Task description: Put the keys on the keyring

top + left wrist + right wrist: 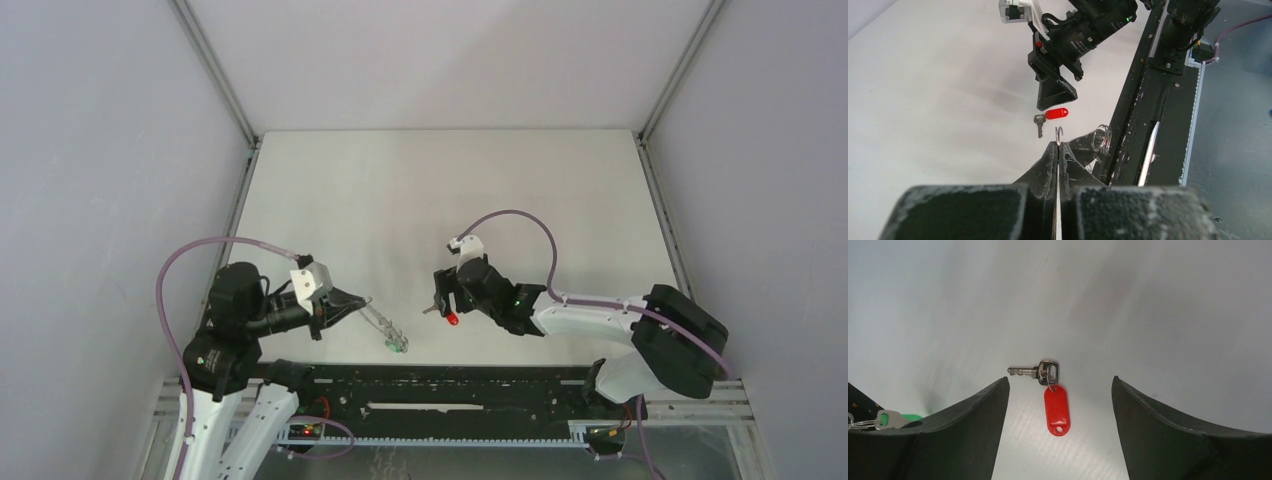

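Left gripper (1058, 146) clamped on the thin wire keyring (1059, 133), I would centre my right gripper (1060, 382), fingers parted, over the silver red-tagged key (1056, 407) before closing.

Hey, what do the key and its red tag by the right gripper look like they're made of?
The key looks like bare silver metal: grey, dully shiny, with cut teeth. The red tag seems glossy plastic: even colour, rounded ends, soft highlights, a moulded hole. That's by look only.
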`<state>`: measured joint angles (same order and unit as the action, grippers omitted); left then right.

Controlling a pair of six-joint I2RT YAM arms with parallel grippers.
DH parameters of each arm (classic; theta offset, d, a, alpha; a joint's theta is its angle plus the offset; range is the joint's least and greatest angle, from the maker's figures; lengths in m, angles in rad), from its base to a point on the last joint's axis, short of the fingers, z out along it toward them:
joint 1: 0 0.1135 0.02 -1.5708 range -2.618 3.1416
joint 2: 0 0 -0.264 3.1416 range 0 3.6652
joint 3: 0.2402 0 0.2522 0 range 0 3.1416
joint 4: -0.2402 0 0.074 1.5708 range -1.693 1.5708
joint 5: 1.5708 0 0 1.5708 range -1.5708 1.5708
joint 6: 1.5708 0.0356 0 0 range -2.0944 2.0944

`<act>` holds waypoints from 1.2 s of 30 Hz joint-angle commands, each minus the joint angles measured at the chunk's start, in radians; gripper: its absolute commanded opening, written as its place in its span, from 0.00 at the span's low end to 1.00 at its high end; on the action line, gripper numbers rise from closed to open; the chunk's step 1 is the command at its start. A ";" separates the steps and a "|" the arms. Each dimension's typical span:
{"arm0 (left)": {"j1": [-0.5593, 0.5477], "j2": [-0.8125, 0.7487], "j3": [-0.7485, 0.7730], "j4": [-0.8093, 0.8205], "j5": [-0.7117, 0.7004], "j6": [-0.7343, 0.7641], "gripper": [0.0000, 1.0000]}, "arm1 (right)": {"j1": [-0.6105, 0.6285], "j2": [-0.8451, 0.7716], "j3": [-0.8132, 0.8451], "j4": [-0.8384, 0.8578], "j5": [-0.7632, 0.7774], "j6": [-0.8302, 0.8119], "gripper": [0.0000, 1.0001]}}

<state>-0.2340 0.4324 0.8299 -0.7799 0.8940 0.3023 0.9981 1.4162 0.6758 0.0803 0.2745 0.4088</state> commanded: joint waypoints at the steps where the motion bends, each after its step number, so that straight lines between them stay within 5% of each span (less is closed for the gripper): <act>1: 0.007 0.007 0.009 0.031 0.006 -0.022 0.00 | -0.010 0.030 0.018 0.055 -0.008 0.020 0.80; 36: 0.007 0.011 -0.006 0.045 0.003 -0.043 0.00 | -0.049 0.149 -0.018 0.159 -0.170 -0.007 0.42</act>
<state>-0.2340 0.4389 0.8299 -0.7795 0.8936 0.2867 0.9524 1.5581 0.6617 0.2176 0.1020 0.4095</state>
